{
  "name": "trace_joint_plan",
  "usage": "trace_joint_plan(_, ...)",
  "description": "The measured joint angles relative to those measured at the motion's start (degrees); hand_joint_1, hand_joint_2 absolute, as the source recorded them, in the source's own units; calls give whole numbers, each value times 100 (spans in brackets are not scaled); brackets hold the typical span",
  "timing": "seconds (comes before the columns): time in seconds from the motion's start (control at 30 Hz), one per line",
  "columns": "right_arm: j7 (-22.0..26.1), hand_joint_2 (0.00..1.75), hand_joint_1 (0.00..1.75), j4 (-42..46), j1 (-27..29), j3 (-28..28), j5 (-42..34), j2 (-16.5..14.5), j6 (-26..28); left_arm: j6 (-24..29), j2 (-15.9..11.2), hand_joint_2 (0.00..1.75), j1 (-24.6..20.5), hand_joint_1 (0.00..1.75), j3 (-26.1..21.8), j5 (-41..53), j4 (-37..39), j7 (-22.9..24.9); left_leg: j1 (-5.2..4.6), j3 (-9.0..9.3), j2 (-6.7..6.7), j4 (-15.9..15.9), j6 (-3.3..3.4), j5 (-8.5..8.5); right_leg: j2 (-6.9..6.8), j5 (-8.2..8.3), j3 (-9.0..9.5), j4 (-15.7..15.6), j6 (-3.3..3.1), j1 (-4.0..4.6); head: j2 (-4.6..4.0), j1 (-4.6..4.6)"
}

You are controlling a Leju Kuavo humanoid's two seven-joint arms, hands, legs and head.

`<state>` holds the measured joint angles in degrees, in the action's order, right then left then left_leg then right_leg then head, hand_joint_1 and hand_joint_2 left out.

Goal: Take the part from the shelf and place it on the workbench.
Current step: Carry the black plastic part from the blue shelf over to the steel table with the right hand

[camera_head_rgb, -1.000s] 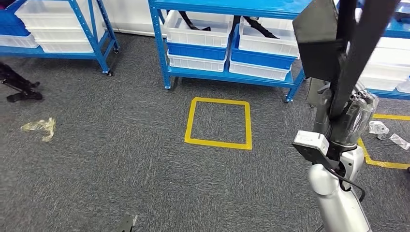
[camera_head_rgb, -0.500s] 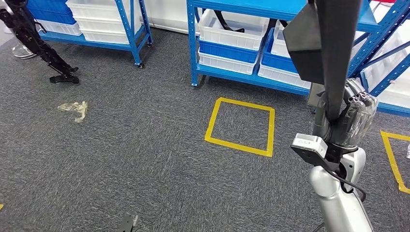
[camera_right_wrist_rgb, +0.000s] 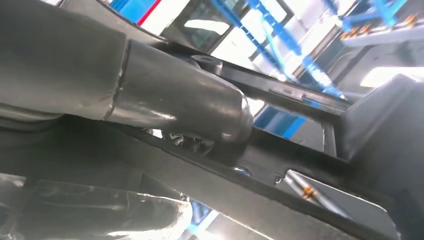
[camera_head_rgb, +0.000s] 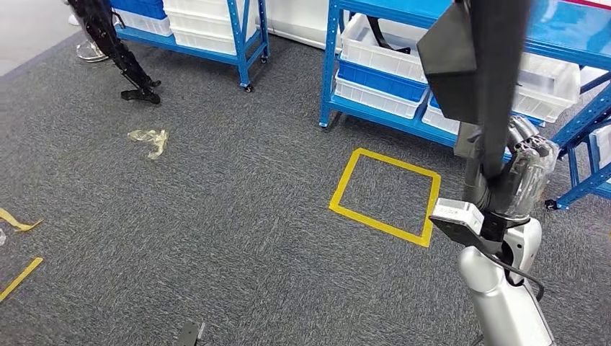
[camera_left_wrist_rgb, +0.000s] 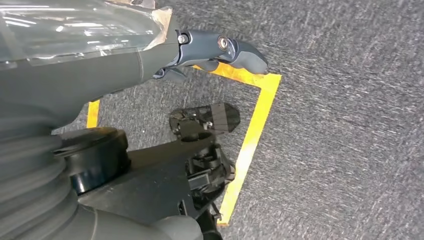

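My right hand (camera_head_rgb: 516,175) is raised at the right of the head view and grips a long black part (camera_head_rgb: 496,79), which stands upright and runs out past the top of the picture. A flat black plate of the part (camera_head_rgb: 450,65) juts out beside the bar. In the right wrist view my thick thumb (camera_right_wrist_rgb: 175,100) lies across the black part (camera_right_wrist_rgb: 310,200), close to the camera. My left hand (camera_left_wrist_rgb: 150,55) hangs above the grey carpet with a dark finger (camera_left_wrist_rgb: 235,50) stretched out and nothing in it.
A blue shelf (camera_head_rgb: 333,65) with white and blue bins (camera_head_rgb: 382,50) stands ahead. A yellow tape square (camera_head_rgb: 385,189) marks the carpet before it. Crumpled clear plastic (camera_head_rgb: 149,138) lies to the left, a black stand (camera_head_rgb: 119,50) at upper left, and yellow tape strips (camera_head_rgb: 18,277) at the left edge.
The whole scene has slid to the right in the picture, so the camera has turned left. My right hand still holds the part upright in the same pose.
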<state>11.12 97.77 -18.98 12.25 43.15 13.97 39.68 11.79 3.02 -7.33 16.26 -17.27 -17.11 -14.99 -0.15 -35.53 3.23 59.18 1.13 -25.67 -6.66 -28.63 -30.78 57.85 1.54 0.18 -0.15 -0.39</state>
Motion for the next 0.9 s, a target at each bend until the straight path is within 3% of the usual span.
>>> trace_joint_plan(0.03, -13, 0, 175, 1, 0, 5, 19, 2, -3, 5, 1, 175, 3, 0, 2, 13, 0, 2, 2, -8, -63, -14, 37, 19, -10, -20, -9, 13, 23, -8, 0, 5)
trace_joint_plan(0.1, -49, 0, 175, 2, 7, 5, 56, 10, -11, 17, 1, 175, -9, 0, 6, 42, 0, 13, 21, -19, -191, -41, 118, 64, 199, -182, -123, 258, 38, -34, 0, 10)
trace_joint_plan(0.17, -82, 0, 175, 2, 28, 2, 80, 31, -22, 55, 1, 175, -31, 0, 8, 66, 0, 29, 32, -47, -322, -49, 175, 97, 512, -496, -444, 940, -1, -54, 0, 30)
trace_joint_plan(0.23, -97, 0, 175, 1, 78, 3, 104, 47, -37, 158, 3, 175, -35, 0, 9, 85, 0, 26, 29, -76, -470, -48, 196, 120, 624, -713, -771, 1617, -9, -58, 0, 40)
trace_joint_plan(0.27, -100, 0, 175, 0, 109, 3, 115, 48, -44, 227, 3, 175, -31, 0, 9, 83, 0, 14, 29, -84, -548, -47, 194, 132, 638, -704, -812, 1695, 17, -64, 0, 40)
trace_joint_plan(0.3, -101, 0, 175, 0, 134, 4, 123, 47, -53, 283, 2, 175, -27, 0, 8, 72, 0, -4, 31, -87, -625, -46, 184, 144, 652, -607, -738, 1538, 59, -75, 0, 40)
trace_joint_plan(0.33, -99, 0, 175, 1, 149, 4, 121, 46, -62, 331, 1, 175, -24, 0, 6, 55, 0, -30, 33, -89, -700, -44, 169, 157, 692, -454, -568, 1189, 108, -94, 0, 40)
trace_joint_plan(0.4, -83, 0, 175, 2, 166, 4, 88, 43, -74, 400, -4, 175, -17, 0, -10, 5, -1, -118, 22, -104, -836, -35, 119, 185, 898, -176, -193, 409, 165, -138, 0, 38)
trace_joint_plan(0.47, -50, 0, 175, 2, 205, 6, 30, 29, -75, 522, -10, 175, 18, 0, -38, -39, -2, -261, 10, -136, -946, -44, 45, 225, 1004, -69, -31, 85, 135, -135, 0, 33)
trace_joint_plan(0.53, -10, 0, 175, 2, 249, 10, -31, -4, -75, 701, -20, 175, 93, 0, -88, -74, -2, -402, 23, -163, -1012, -66, -29, 262, 902, -24, -21, 76, 62, -124, 0, 31)
trace_joint_plan(0.6, 35, 0, 175, 2, 272, 15, -86, -44, -75, 857, -32, 175, 155, 0, -150, -109, -5, -516, 23, -261, -805, 103, -81, 129, 792, 18, -24, 58, -21, -147, 0, 10)
trace_joint_plan(0.67, 68, 0, 175, 0, 282, 19, -133, -59, -76, 960, -39, 175, 166, 0, -200, -142, -13, -598, 23, -537, -493, 719, -123, -246, 654, 35, -36, 50, -92, -136, 0, -16)
trace_joint_plan(0.73, 96, 0, 175, -4, 285, 20, -168, -58, -85, 1037, -38, 175, 166, 0, -252, -178, -20, -632, 45, -842, -394, 1449, -161, -565, 500, 38, -57, 51, -126, -106, 0, -25)
trace_joint_plan(0.77, 112, 0, 175, -8, 285, 21, -178, -58, -95, 1084, -36, 175, 172, 0, -277, -203, -22, -643, 55, -884, -377, 1601, -172, -594, 423, 40, -65, 51, -131, -97, 0, -25)
trace_joint_plan(0.8, 129, 0, 175, -11, 285, 22, -185, -57, -107, 1142, -33, 175, 178, 0, -304, -235, -25, -662, 63, -807, -355, 1518, -175, -524, 350, 40, -69, 52, -131, -93, 0, -26)
trace_joint_plan(0.83, 146, 0, 175, -14, 281, 23, -195, -56, -120, 1208, -29, 175, 180, 0, -335, -275, -33, -693, 69, -620, -308, 1228, -168, -386, 281, 39, -67, 53, -130, -89, 0, -26)
trace_joint_plan(0.9, 178, 0, 175, -16, 265, 26, -225, -48, -145, 1321, -16, 175, 157, 0, -416, -355, -71, -773, 44, -133, -69, 428, -128, -132, 154, 30, -65, 63, -115, -55, 0, -28)
